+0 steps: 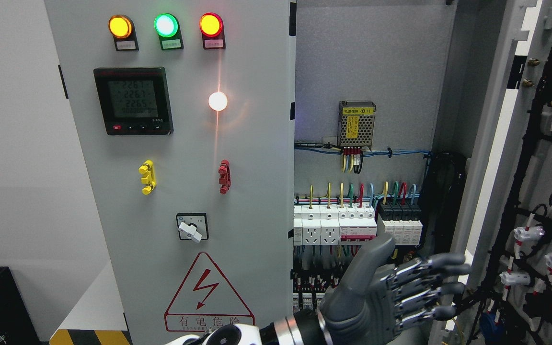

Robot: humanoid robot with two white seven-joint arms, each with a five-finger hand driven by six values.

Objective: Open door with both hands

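Forearm cut off by the bottom edge at about 6 o'clock, left of middle, so this reads as the left hand [391,292]. Right arm nowhere in frame. Print under the lamps too small to read; the lower wiring at 5 o'clock is dark and hard to make out.

Left hand reaches across toward 4 o'clock, palm turned, thumb up, fingers [429,282] extended and spread, holding nothing, tips near the edge of the open door [496,143].

That door stands swung wide at 3 o'clock, its inner face with black cable looms showing. Cabinet interior [362,143] exposed: breaker row [357,225], a meshed power supply [357,123]. The closed left door [257,167] carries three lit lamps and a meter [133,100].
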